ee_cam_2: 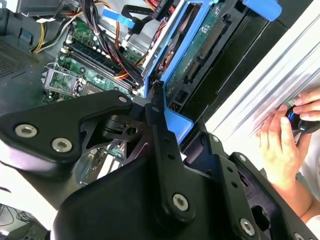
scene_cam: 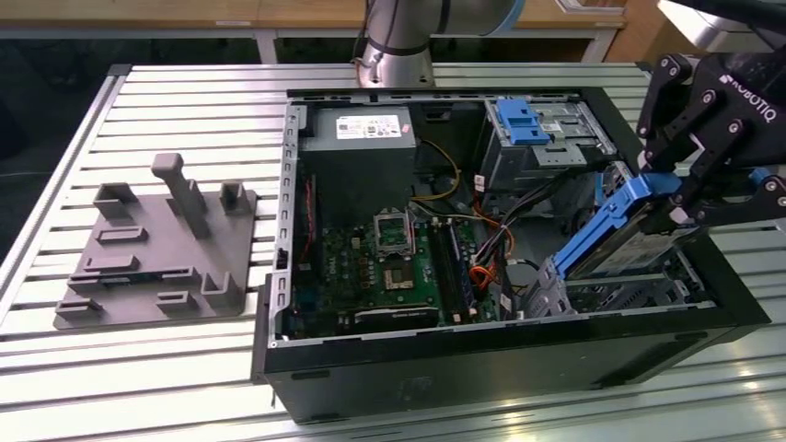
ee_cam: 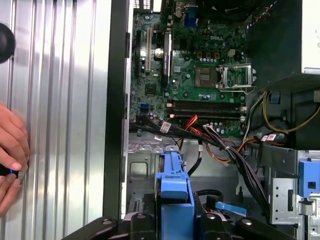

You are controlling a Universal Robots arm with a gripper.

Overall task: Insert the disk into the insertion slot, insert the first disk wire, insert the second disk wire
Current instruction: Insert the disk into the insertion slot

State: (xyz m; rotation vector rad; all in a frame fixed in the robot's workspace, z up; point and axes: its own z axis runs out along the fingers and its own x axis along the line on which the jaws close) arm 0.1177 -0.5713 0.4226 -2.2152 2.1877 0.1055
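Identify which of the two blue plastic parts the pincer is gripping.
The blue carrier bracket framing the disk, held tilted over the low perforated cage. The other, the blue latch, sits on the taller bay, apart from the pincer.

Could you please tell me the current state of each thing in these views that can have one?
disk: tilted, lower end at the insertion slot, not seated, connector bare.
insertion slot: no disk seated in it.
gripper: shut on the disk.
computer case: open, side panel off.
cables: loose inside the case.
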